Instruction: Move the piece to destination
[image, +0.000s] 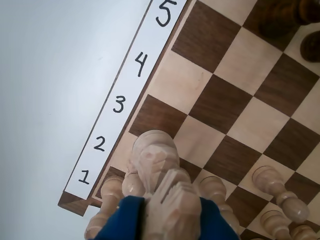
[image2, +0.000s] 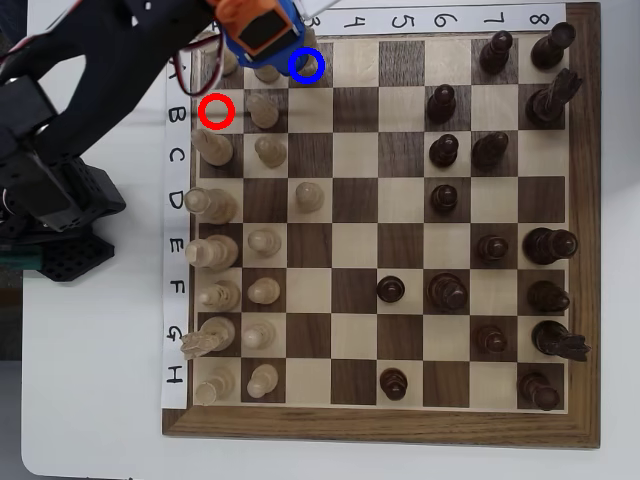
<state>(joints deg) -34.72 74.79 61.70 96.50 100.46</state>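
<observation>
Clamped the pale cream knight (image: 159, 162) between the two blue fingers (image: 122, 220) of the gripper (image: 170, 212); jaws closed on the carved head, round base pointing away from the camera. Could not tell from the wrist view whether the base touched the chessboard (image: 235, 105) or hung just above it. Appeared there over the near corner of the board, beside the "2" on the white number strip (image: 125, 100), its rim just short of the dark square beside the "3". Stood flanked by pale pawns: one (image: 112, 190) to the left near the "1", another (image: 280, 192) standing well off to the right across the picture. Showed blurred dark pieces (image: 300, 20) at the upper right corner.

From overhead, reached in from the left with the black arm (image2: 60, 130), its orange and blue head over the top edge of the board, covering the knight almost wholly. Marked the destination square with a blue ring (image2: 307, 65), on the dark square of row A under the "3", just to the right of the gripper head. Marked a second square with a red ring (image2: 215, 110) in row B, lower left of the blue one. Kept the dark pieces on the right half and the pale ones in the two left columns, with one pale pawn (image2: 308, 195) advanced in row D.
</observation>
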